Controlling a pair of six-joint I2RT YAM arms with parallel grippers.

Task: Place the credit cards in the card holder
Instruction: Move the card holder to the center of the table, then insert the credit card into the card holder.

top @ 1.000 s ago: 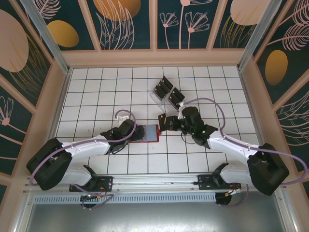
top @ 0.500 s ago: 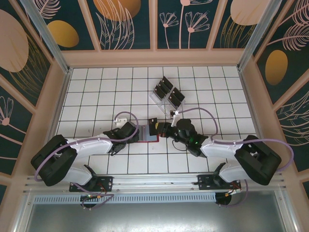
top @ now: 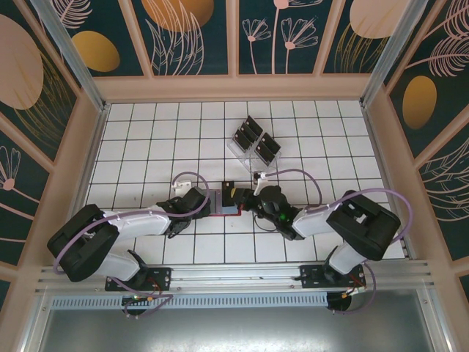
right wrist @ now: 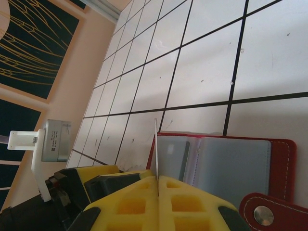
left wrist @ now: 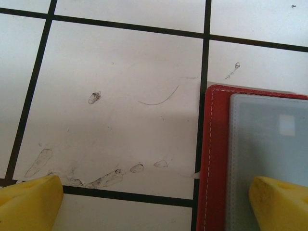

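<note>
The card holder (top: 222, 209) lies open on the tiles, a red wallet with grey pockets (right wrist: 231, 163) and a snap tab (right wrist: 262, 214). My right gripper (top: 247, 198) hangs over its right part, shut on one black credit card (top: 230, 190). The right wrist view shows that card edge-on (right wrist: 156, 144), standing above the left pocket between my yellow fingers (right wrist: 157, 179). My left gripper (left wrist: 154, 204) is open at the wallet's left edge (left wrist: 215, 159); one fingertip (left wrist: 279, 202) is on the grey pocket, the other (left wrist: 29, 202) on the tile. More credit cards (top: 249, 132) sit in a rack.
A clear tiered rack (top: 254, 144) with black cards stands behind the wallet, about two tiles away. Wooden walls (top: 80, 147) ring the tiled floor. The left arm's wrist and camera (right wrist: 53, 147) are close to the wallet's left side.
My right arm has swung left and carried the card from the wallet's right edge to above its pockets. The left gripper has stayed at the wallet's left edge.
</note>
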